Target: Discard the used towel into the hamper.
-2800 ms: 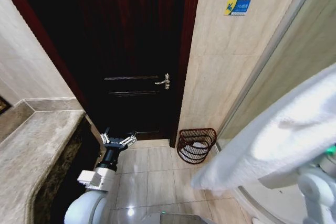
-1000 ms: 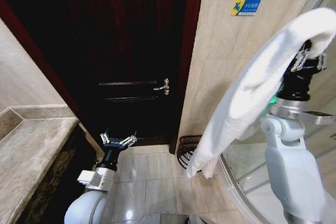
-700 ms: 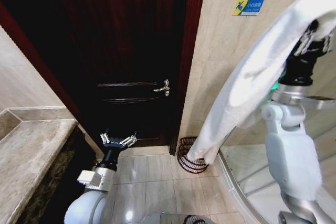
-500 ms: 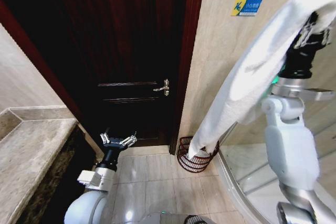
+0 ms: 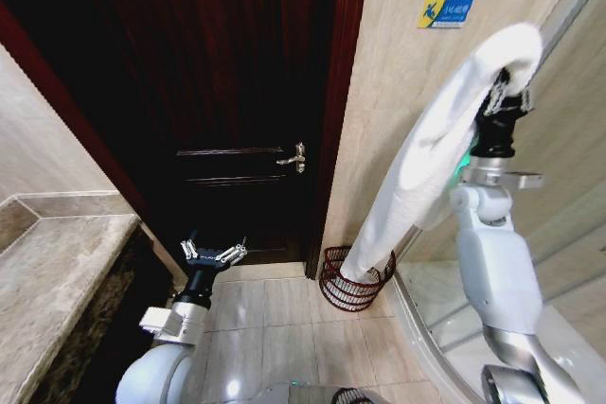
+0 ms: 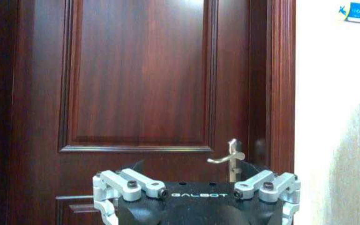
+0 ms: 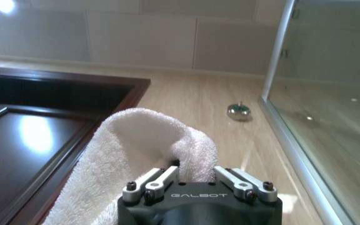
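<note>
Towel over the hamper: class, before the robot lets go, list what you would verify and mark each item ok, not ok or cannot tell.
1. Right gripper shut on the white towel, held high by the tiled wall: ok.
2. Towel's lower end reaches the hamper mouth: ok in the head view.
3. Whole towel hangs above the hamper: not ok; it slants up and away toward the gripper.
4. Hamper stands upright on the floor beside the door frame: ok.
5. Room left inside the hamper: cannot tell.
6. Left gripper open, parked low before the dark door, away from the towel: ok.
</note>
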Controlling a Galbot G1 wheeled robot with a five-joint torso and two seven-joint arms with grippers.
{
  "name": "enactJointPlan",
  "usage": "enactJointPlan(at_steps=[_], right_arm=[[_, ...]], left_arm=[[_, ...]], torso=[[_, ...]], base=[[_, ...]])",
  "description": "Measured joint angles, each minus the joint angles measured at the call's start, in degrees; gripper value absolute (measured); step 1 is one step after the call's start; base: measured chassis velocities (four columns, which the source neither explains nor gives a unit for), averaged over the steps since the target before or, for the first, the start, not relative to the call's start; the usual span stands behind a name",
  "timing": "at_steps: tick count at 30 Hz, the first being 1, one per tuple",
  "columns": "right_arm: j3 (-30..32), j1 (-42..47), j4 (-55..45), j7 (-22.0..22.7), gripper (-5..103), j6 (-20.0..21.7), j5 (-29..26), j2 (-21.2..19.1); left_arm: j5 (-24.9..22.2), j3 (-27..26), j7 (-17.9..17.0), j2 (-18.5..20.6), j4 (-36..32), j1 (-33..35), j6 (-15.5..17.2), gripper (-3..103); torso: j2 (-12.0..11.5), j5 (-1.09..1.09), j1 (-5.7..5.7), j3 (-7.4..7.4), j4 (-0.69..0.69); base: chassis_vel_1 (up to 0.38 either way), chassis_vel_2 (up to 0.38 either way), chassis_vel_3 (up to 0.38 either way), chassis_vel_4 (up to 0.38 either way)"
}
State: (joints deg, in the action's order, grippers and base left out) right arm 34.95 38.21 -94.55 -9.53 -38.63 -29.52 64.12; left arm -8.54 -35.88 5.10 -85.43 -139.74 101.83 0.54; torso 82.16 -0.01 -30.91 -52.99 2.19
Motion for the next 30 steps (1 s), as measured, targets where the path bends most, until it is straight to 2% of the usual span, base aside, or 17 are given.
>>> enactJointPlan(at_steps=[12, 20, 30], right_arm=[[0.7, 6.6, 4.5, 0.2, 11, -4.0, 2.0, 3.0], [1.0, 9.9, 5.1, -0.2, 11, -4.3, 3.7, 5.0], [1.6, 11.5, 6.0, -1.0, 11, -5.3, 3.6, 5.3]], left_arm=[[0.0, 0.0, 0.0, 0.0, 0.0, 0.0, 0.0, 100], [0.0, 0.0, 0.0, 0.0, 0.0, 0.0, 0.0, 100], [0.0, 0.0, 0.0, 0.0, 0.0, 0.0, 0.0, 100]], torso=[[0.0, 0.01, 0.0, 0.0, 0.0], [0.0, 0.01, 0.0, 0.0, 0.0], [0.0, 0.0, 0.01, 0.0, 0.0]], base=[[0.0, 0.0, 0.0, 0.0], [0.0, 0.0, 0.0, 0.0], [0.0, 0.0, 0.0, 0.0]])
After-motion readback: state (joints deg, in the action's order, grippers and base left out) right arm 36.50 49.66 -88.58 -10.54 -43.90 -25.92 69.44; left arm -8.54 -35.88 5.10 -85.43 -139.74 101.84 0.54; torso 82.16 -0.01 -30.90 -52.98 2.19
